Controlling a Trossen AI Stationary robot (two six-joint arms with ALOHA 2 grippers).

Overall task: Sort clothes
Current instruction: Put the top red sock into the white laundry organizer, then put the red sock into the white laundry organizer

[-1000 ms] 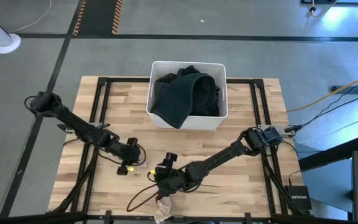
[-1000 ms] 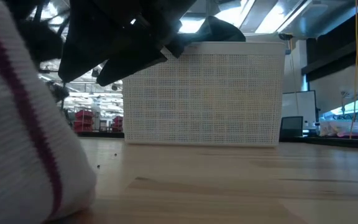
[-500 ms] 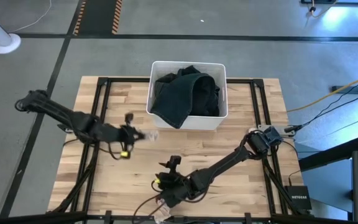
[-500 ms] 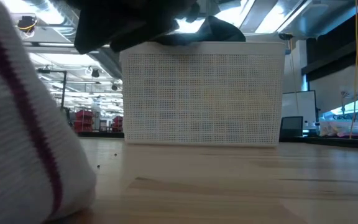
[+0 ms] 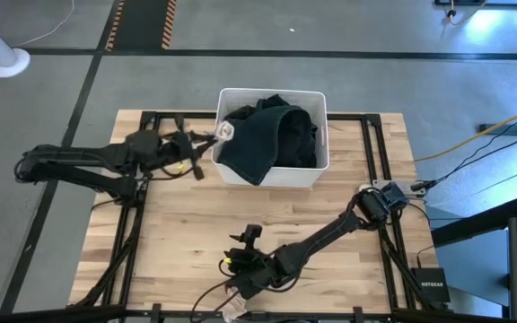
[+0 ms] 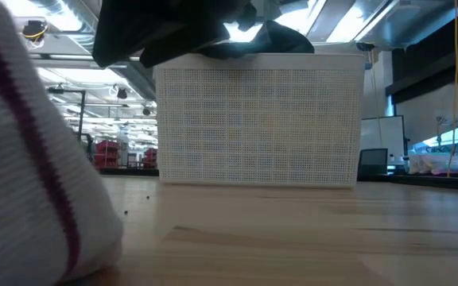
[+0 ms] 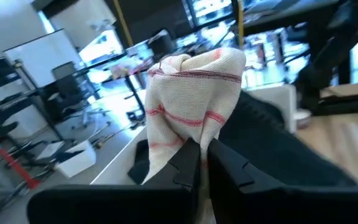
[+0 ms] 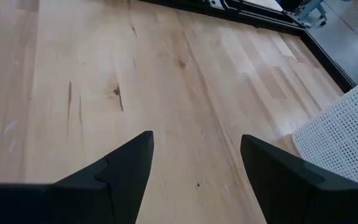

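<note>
Above white bin [image 5: 272, 170] rim, striped cloth [image 7: 191, 109] in left gripper [image 7: 199, 163].

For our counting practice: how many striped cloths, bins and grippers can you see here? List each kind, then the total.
Striped cloths: 2, the held cloth in the left gripper and the front cloth nearest the low camera.
Bins: 1, the bin.
Grippers: 2, counting the open right gripper.
Total: 5
</note>
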